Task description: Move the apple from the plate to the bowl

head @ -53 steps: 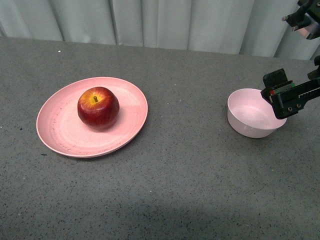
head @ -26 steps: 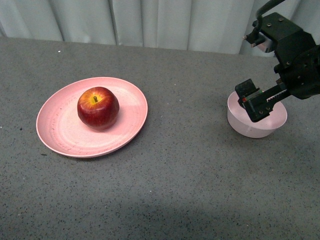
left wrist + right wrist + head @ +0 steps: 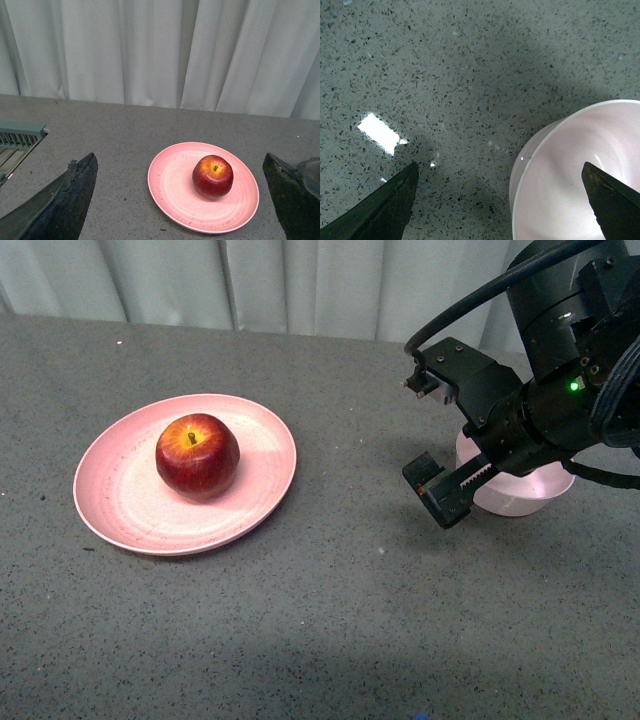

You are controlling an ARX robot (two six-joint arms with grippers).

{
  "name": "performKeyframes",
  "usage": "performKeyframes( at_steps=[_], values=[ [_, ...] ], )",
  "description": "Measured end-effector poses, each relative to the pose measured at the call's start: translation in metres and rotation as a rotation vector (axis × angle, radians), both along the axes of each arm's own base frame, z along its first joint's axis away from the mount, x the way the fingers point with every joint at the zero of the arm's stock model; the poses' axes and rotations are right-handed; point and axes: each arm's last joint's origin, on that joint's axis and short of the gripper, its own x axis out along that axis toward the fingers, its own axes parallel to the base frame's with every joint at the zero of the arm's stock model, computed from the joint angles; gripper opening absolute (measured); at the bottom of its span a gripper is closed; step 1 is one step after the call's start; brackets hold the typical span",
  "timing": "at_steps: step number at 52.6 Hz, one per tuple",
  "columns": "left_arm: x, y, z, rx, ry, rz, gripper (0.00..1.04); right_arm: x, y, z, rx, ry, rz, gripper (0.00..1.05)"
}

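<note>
The dark-red apple (image 3: 197, 455) sits on the wide salmon-pink plate (image 3: 130, 500) at the table's left. The small pale pink bowl (image 3: 510, 495) stands at the right, empty and partly covered by my right arm. My right gripper (image 3: 428, 440) hangs open astride the bowl's left side, with the rim between its fingers. In the right wrist view the bowl (image 3: 570, 175) lies under one finger of the right gripper (image 3: 500, 167), bare table under the other. The left gripper (image 3: 179, 165) is open and well back from the apple (image 3: 213, 176) on the plate (image 3: 175, 185); it is outside the front view.
A pale curtain (image 3: 300, 285) closes off the table's far edge. The table is a grey speckled surface (image 3: 350, 620). A grey-green ribbed part (image 3: 17, 140) shows at one side of the left wrist view.
My right arm has swung in from the right edge, passing over the bowl to its left side, and now covers part of it. Apple, plate and bowl have not moved.
</note>
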Motion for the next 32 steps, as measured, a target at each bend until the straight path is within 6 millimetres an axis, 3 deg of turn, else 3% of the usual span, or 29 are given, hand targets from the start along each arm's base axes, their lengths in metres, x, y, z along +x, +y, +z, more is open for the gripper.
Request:
performKeyframes(
  at_steps=[19, 32],
  values=[
    [0.000, 0.000, 0.000, 0.000, 0.000, 0.000, 0.98, 0.003, 0.000, -0.013, -0.049, 0.053, -0.033, 0.45],
    [0.000, 0.000, 0.000, 0.000, 0.000, 0.000, 0.98, 0.003, 0.000, -0.012, -0.038, 0.061, -0.023, 0.01]
  ],
)
